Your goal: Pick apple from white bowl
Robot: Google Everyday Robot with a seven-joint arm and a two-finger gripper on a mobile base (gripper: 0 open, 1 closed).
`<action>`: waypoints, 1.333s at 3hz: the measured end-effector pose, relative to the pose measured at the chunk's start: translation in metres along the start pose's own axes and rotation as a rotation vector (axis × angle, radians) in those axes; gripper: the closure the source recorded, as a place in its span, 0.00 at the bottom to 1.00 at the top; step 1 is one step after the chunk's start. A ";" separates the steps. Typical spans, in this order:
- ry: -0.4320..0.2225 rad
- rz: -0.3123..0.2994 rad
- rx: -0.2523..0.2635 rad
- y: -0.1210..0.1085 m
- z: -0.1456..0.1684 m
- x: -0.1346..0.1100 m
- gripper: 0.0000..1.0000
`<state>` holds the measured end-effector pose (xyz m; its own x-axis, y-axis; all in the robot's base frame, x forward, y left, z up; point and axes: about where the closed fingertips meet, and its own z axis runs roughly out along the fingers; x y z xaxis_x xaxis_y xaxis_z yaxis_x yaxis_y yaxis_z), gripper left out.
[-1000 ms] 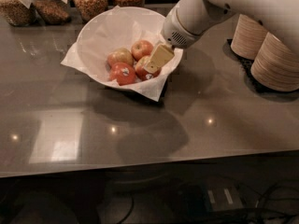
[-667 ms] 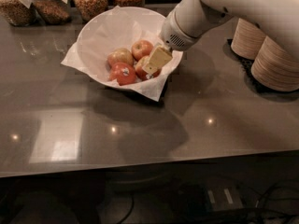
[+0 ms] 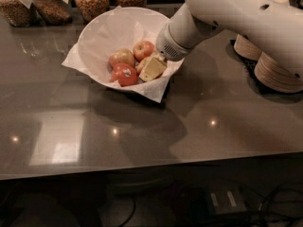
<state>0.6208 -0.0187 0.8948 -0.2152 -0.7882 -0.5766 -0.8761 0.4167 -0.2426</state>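
The tool (image 3: 152,68) is down inside the white bowl (image 3: 97,32), on its right side, tucked in against the fruit. The apple (image 3: 143,49) sits just behind it on the far side, with an orange-red apple (image 3: 124,74) nearer and to the left. The tool is part open, honestly can't tell whether it's got anything. The bowl's on the grey surface (image 3: 213,103).

White arm (image 3: 236,13) slants down-left, gripper (image 3: 152,68) at tip.

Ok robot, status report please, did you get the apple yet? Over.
Gripper down inside white bowl. Apple beside it, sitting in bowl. Orange-red apple crowding close.
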 end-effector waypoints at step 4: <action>0.027 0.028 0.017 -0.006 0.027 0.011 0.34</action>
<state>0.6352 -0.0175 0.8693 -0.2514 -0.7880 -0.5621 -0.8619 0.4464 -0.2403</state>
